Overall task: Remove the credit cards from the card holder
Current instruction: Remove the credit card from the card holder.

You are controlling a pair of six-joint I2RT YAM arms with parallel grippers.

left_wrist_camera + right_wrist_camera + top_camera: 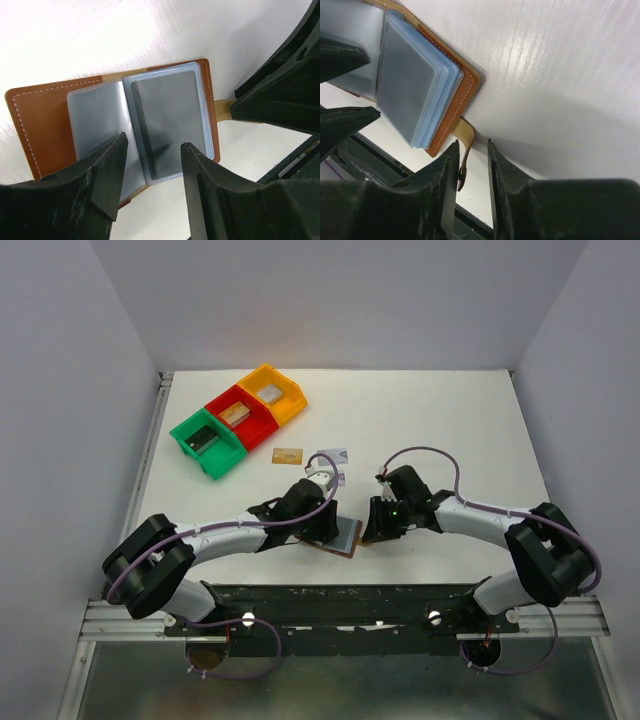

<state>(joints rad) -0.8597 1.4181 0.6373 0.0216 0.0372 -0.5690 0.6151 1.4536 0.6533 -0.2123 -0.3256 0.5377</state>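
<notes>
The brown leather card holder (45, 120) lies open on the white table, its light-blue plastic sleeves fanned out. A dark credit card (170, 125) sits in the right-hand sleeve. My left gripper (153, 142) hovers open just over the sleeves and grips nothing. The holder's snap tab (466, 132) hangs between the fingers of my right gripper (473, 145). The tab touches one finger, and a gap shows to the other. In the top view the holder (347, 539) lies between both grippers. A gold-tan card (287, 455) and a silvery card (333, 455) lie loose on the table behind.
Green (207, 443), red (241, 417) and yellow (272, 393) bins stand in a row at the back left, each with a small block inside. The table's near edge and the black mounting rail (340, 600) run just below the holder.
</notes>
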